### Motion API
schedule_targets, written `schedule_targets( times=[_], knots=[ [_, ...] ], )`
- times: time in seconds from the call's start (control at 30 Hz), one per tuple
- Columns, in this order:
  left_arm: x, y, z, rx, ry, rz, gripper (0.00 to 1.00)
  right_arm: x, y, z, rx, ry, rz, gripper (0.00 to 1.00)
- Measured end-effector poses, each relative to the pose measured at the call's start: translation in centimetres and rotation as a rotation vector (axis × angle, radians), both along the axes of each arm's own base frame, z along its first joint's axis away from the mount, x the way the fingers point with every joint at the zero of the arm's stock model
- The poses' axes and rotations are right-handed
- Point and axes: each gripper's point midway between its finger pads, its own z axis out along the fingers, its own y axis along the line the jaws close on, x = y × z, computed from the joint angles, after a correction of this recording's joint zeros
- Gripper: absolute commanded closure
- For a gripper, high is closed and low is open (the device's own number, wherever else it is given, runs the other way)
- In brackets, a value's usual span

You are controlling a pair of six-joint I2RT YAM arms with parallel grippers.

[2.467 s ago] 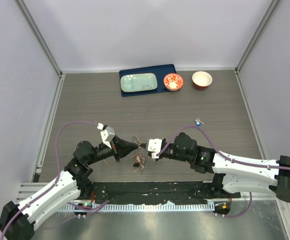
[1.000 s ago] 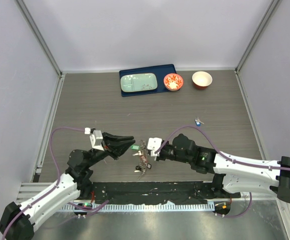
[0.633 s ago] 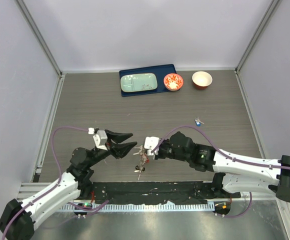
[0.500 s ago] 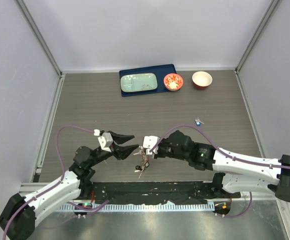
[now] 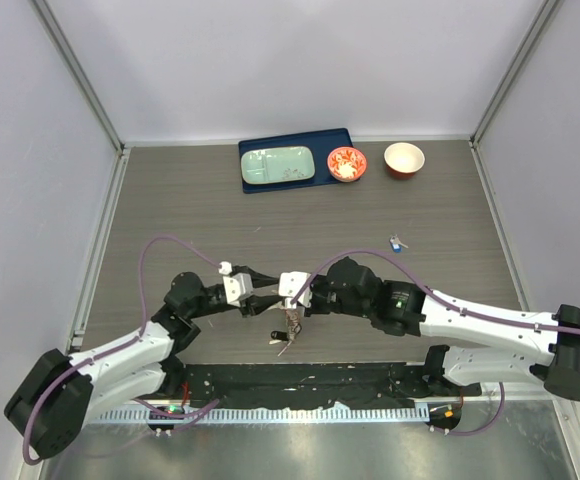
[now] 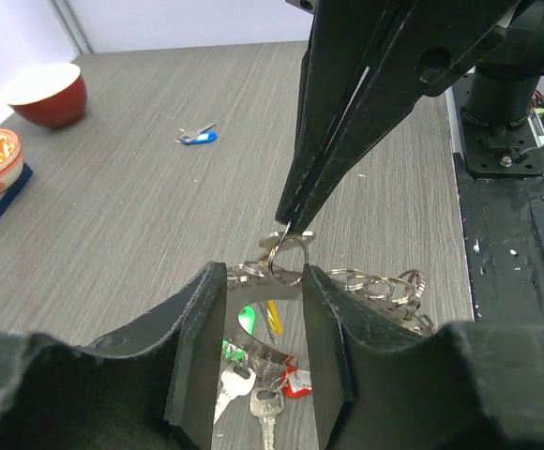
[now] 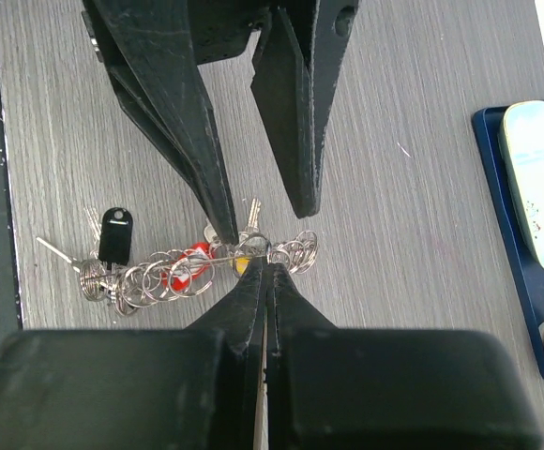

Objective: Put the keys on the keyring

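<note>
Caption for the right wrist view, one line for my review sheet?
Right claw shut on the silver metal keyring hung with small keys, left claw open astride it.

Far edge of tabletop [image 5: 190,200], left of centre — tray [image 5: 300,137] with plate [image 5: 278,165] lying in it, covering its left and middle part. In the right end of the tray, first bowl [image 5: 347,164]; further right and near it, second bowl [image 5: 404,159]. Right of centre, well apart from both bowls and nearer the arms, loose key [image 5: 397,242] lying alone on the tabletop. Near edge, centre: keyring [image 7: 244,251] between the two arms, keys [image 6: 264,412] strung on it. Right fingers [image 7: 244,309] meet the keyring from the right, tips closed on it; left fingers [image 6: 197,347] reach in from the left — one on either side of the keyring, apart from each other.
</note>
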Motion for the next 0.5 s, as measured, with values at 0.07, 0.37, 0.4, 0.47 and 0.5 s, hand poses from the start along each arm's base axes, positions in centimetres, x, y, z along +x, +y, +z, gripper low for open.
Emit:
schedule_targets(
  times=[0.07, 0.37, 0.4, 0.47, 0.5],
  knots=[
    [0.0, -0.4, 0.0, 0.010, -0.001, -0.021, 0.64, 0.0, 0.0, -0.1, -0.002, 0.000, 0.000, 0.99],
    [-0.2, -1.1, -1.0, 0.042, 0.021, -0.077, 0.72, 0.0, 0.0, 0.0, -0.001, -0.003, 0.002, 0.99],
    [-0.2, -1.1, -1.0, 0.043, 0.022, -0.078, 0.73, 0.0, 0.1, 0.0, 0.000, -0.003, 0.002, 0.99],
    [-0.2, -1.2, -1.0, 0.045, 0.024, -0.083, 0.78, 0.0, 0.1, 0.1, 0.003, -0.002, 0.005, 0.99],
    [-0.2, -1.3, -1.0, 0.045, 0.026, -0.086, 0.80, -0.1, 0.2, 0.1, 0.005, -0.001, 0.008, 0.99]
  ],
)
